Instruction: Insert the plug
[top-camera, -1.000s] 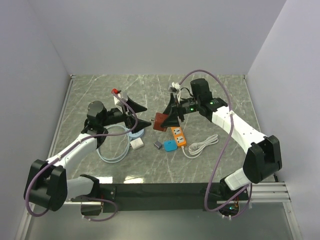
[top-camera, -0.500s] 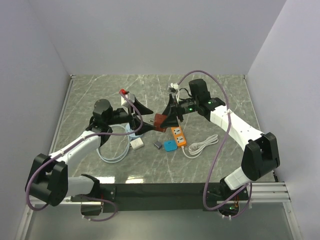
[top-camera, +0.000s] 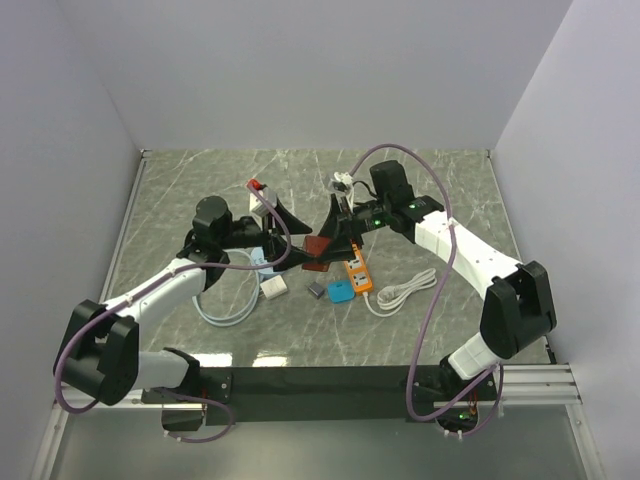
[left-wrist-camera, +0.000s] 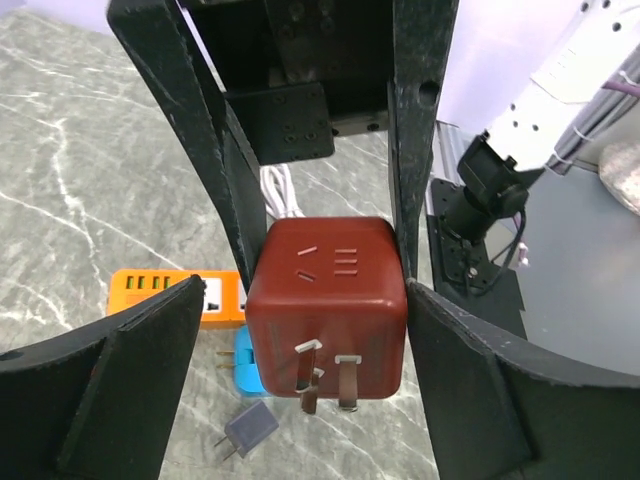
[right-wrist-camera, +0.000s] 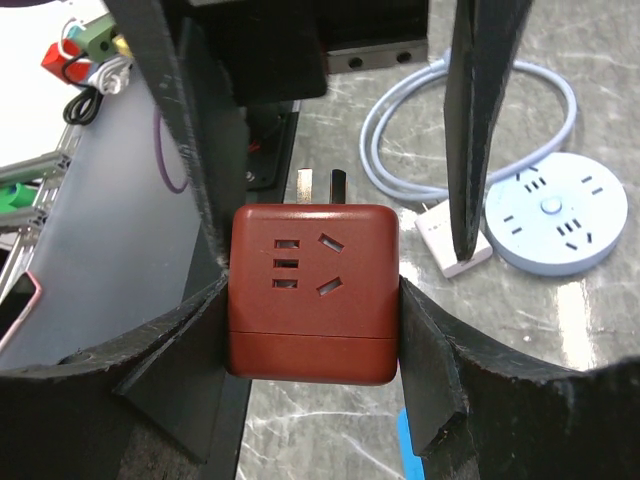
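Above the table (top-camera: 190, 185), your right gripper (right-wrist-camera: 312, 305) is clamping the red plug (right-wrist-camera: 312, 265) by its flat sides, your left gripper (left-wrist-camera: 305, 288) is straddling it open; likely rigid, light, slick, so avoid the prongs (left-wrist-camera: 325, 378).

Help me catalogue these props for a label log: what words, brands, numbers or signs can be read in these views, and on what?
No readable text in any view.
Red cube adapter: socket slots and metal prongs only, no lettering visible.
Orange power strip: small marks, too small to read.
Round blue socket: slot openings only, no words.
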